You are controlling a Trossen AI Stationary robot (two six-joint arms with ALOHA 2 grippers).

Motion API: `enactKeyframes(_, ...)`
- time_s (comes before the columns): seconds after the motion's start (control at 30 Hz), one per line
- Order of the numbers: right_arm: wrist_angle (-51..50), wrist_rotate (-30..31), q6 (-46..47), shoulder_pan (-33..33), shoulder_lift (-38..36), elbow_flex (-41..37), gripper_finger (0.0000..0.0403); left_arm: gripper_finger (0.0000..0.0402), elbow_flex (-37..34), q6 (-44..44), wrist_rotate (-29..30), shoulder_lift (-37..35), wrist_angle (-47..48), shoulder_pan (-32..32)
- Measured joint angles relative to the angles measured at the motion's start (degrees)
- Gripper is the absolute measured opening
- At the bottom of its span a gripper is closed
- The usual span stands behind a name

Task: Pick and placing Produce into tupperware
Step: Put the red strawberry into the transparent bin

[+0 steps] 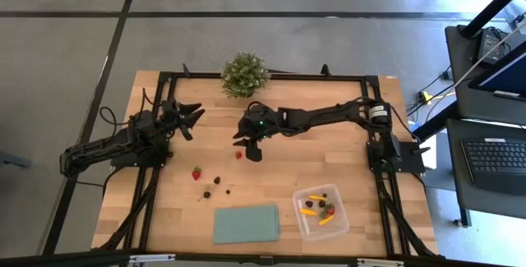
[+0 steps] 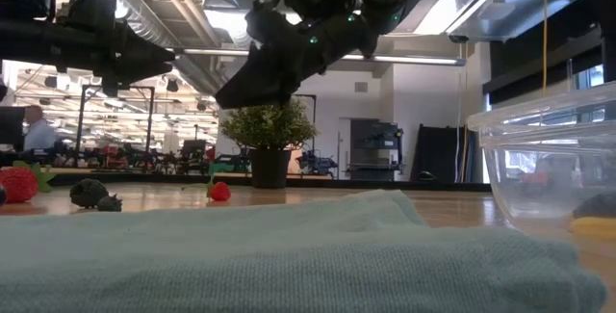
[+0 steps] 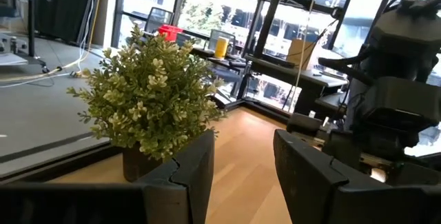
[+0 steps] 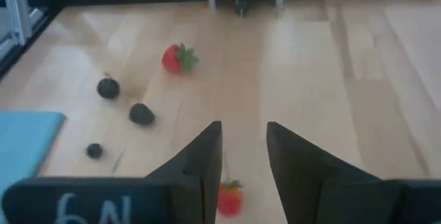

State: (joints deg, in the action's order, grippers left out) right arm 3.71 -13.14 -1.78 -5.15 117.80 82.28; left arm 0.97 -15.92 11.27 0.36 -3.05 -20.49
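A: High view, entry one. You had the right gripper (image 1: 249, 145) hovering mid-table, just beside a lone strawberry (image 1: 238, 154). The left gripper (image 1: 192, 116) waited at the far left, near the potted plant (image 1: 244, 74). The tupperware (image 1: 320, 211) sat near right, already holding a few yellow-orange pieces (image 1: 308, 212); a second strawberry (image 1: 196, 172) and dark berries (image 1: 218, 180) lay left of centre, with the pale-green sheet (image 1: 246, 223) nearest you.

B: Low view?

A: The right gripper (image 2: 252, 80) hung above the table, clear of the lone strawberry (image 2: 219, 191).

B: Left wrist?

A: Only the plant (image 3: 148, 100) past parted, empty fingers (image 3: 189, 176).

B: Right wrist?

A: Your fingers (image 4: 200, 162) stood apart, holding nothing, with the strawberry (image 4: 229, 199) just below the gap. You would have done well, I judge, to centre the berry between the tips, descend straight, and close gently on the red body rather than the green top.

B: Any writing?

A: White marks resembling "6N" (image 4: 84, 207) on the wrist housing; not surely legible.
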Motion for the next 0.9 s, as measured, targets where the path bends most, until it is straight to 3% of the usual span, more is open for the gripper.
enactKeyframes(0.23,0.9,2.0,-4.3,0.0,0.0,0.0,0.0131,0.0143,0.0,0.0,0.1,0.0,0.0,0.0)
enactKeyframes(0.6,1.1,2.1,-4.5,0.0,0.0,0.0,0.0233,0.0143,0.0,0.1,2.2,0.0,0.0,0.0)
enactKeyframes(0.9,1.8,2.0,-4.3,0.2,0.6,0.0,0.0247,0.0143,0.0,0.0,2.8,0.0,0.1,0.0)
